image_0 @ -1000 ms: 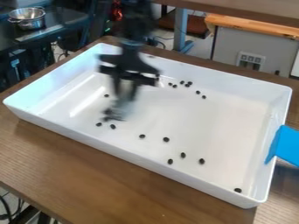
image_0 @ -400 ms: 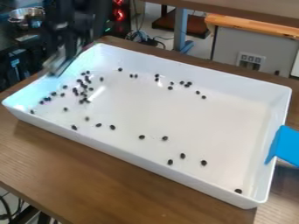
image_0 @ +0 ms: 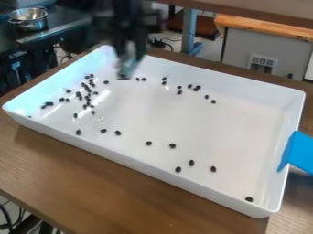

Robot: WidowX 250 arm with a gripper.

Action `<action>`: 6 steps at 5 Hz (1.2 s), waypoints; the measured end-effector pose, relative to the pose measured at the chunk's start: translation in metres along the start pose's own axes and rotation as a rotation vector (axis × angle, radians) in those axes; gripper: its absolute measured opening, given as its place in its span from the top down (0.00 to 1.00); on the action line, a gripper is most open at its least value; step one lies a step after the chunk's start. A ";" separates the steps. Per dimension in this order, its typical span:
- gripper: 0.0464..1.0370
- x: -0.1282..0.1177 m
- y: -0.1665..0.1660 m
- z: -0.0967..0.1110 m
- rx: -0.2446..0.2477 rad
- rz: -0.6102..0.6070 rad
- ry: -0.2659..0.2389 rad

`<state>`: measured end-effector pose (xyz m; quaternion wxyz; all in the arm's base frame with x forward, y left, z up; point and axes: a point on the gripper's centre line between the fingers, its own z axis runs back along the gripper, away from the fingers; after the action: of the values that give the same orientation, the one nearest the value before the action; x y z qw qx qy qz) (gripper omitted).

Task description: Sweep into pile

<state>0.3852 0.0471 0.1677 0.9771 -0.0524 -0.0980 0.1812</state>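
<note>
Over the white tray [image_0: 226, 128], towards its far left corner, the gripper [image_0: 126, 72] is held; whether it is open, closed or gripping anything cannot be told. Left of it and nearer the camera, the dark pieces [image_0: 88, 90] are bunched most densely. Stray pieces [image_0: 172, 146] farther right would probably need to be swept leftward.

Small dark beans [image_0: 87, 93], scattered in white tray [image_0: 202, 185], thickest at left
</note>
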 end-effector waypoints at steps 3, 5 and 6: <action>0.68 -0.076 -0.129 -0.022 0.003 -0.064 -0.033; 0.68 -0.114 -0.194 -0.041 0.038 -0.102 -0.012; 0.68 -0.122 -0.196 -0.050 0.053 -0.134 -0.026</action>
<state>0.3520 -0.1829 0.1249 0.9868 -0.0173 -0.1093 0.1186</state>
